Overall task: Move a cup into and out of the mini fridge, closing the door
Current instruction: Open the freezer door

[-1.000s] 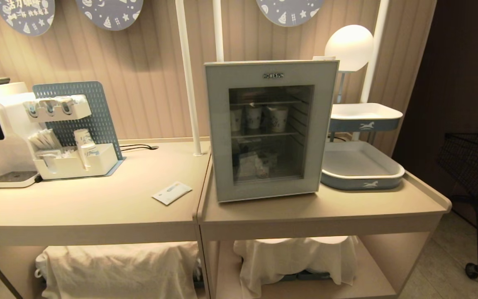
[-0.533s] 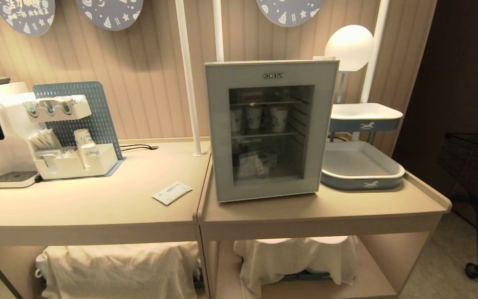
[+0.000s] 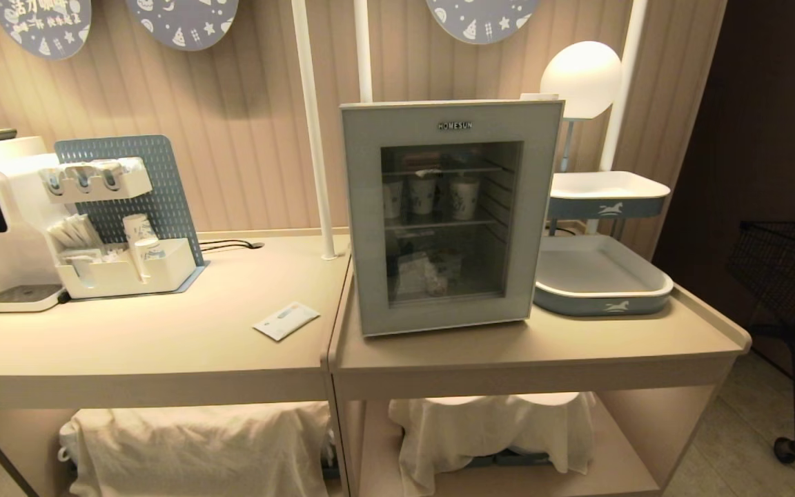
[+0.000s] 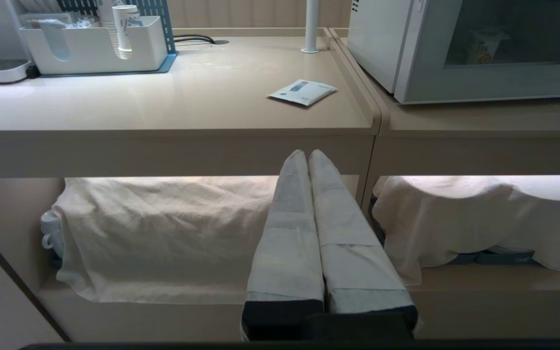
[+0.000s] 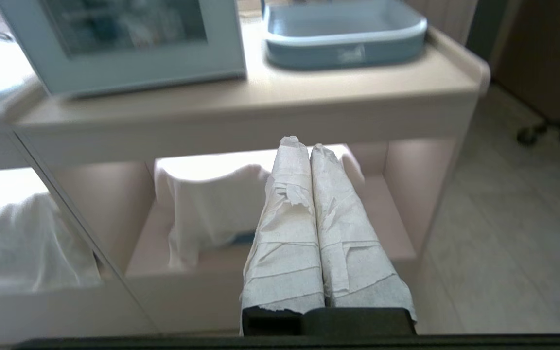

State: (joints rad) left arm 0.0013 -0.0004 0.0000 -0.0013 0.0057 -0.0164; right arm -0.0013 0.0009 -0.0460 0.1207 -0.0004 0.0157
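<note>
my left gripper (image 4: 307, 154) is pressed closed on nothing, low before the counter (image 3: 163, 345), under a white packet (image 3: 286, 320). the mini fridge (image 3: 447, 214) stands right of that, its door (image 3: 439, 314) closed, cups (image 3: 464, 197) inside on the upper shelf. my right gripper (image 5: 304, 145) is closed too, empty, below the blue tray (image 3: 601, 293).
</note>
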